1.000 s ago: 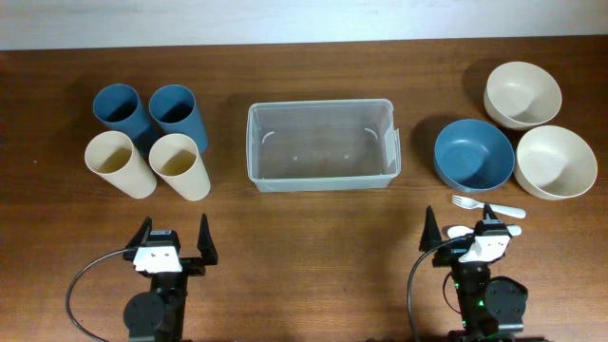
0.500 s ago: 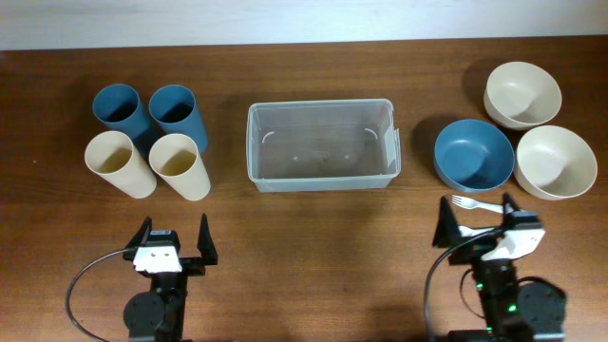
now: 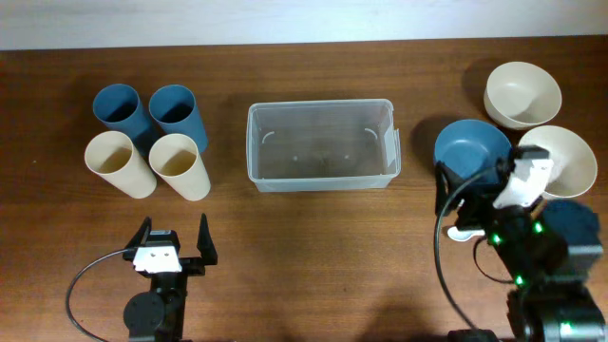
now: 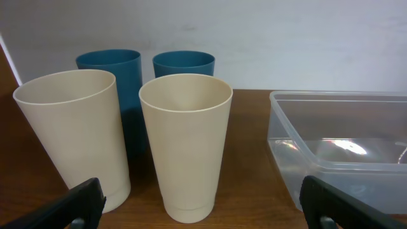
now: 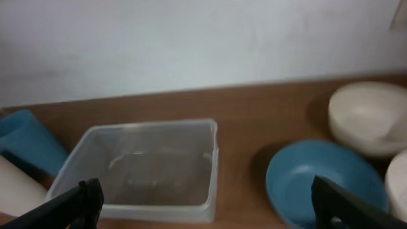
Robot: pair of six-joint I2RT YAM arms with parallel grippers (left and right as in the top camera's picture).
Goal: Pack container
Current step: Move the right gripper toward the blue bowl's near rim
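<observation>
Sitting mid-way along the brown wooden worktop (image 3: 313,228) is one clear rectangular plastic container (image 3: 321,145). Left of it stand four tall plastic cups in a tight square: two blue cups (image 3: 119,109) behind and two cream cups (image 3: 116,163) in front. Right of it lie three round bowls, one blue bowl (image 3: 465,152) and two cream bowls (image 3: 521,93). The right arm's jaws hang wide apart over the blue bowl, hiding part of it. The left arm's jaws, also apart, sit near the front edge.

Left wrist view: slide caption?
Open left hand faces two cream cups, two blue cups behind, clear container at right.
</observation>
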